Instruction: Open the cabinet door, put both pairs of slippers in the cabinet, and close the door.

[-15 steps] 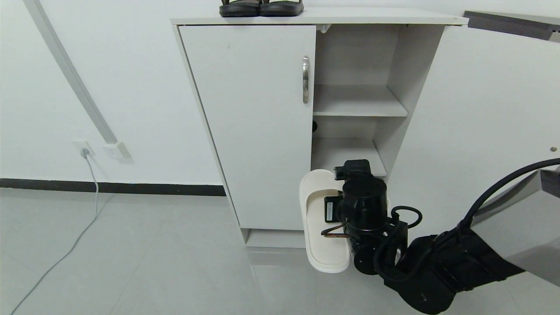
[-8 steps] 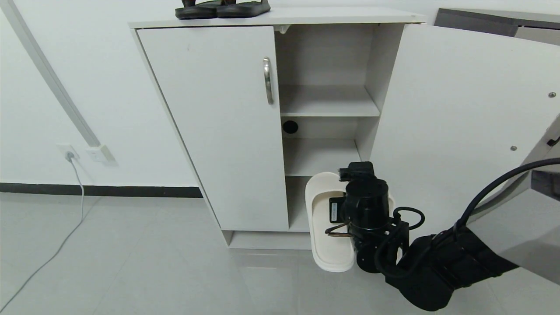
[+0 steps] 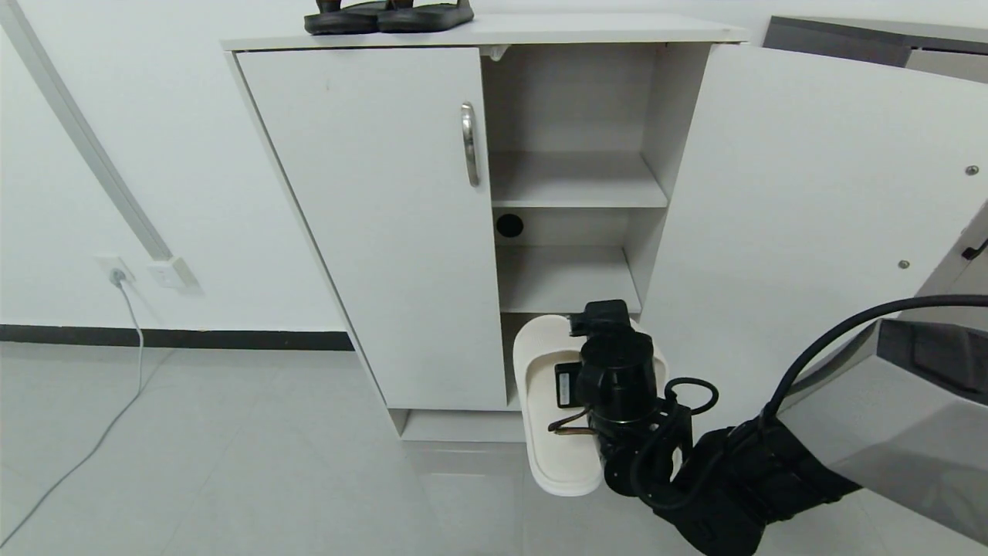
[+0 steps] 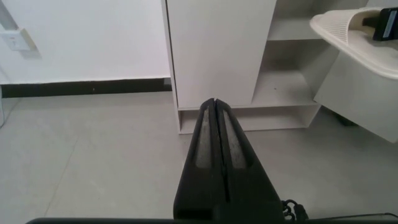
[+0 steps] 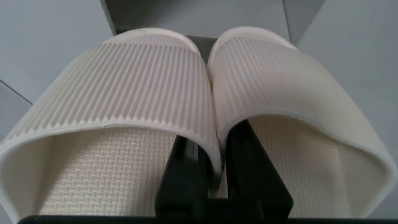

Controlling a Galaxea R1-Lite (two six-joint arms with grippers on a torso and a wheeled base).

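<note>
The white cabinet has its left door shut and its right door swung open, showing bare shelves. A pair of black slippers lies on the cabinet top. My right gripper is shut on the inner straps of a pair of white slippers, held side by side just above the floor in front of the lowest compartment. The toes point into the opening. My left gripper is shut and holds nothing. It hangs over the floor, facing the cabinet base, with a white slipper farther off.
The open door stands close beside my right arm. The shut door's metal handle borders the opening. A wall socket with a grey cable is at the left, over grey tiled floor. A grey box sits behind the open door.
The head camera has shifted, so the cabinet now appears further left. My right arm has carried the white slippers a little left and lower, toward the bottom compartment.
</note>
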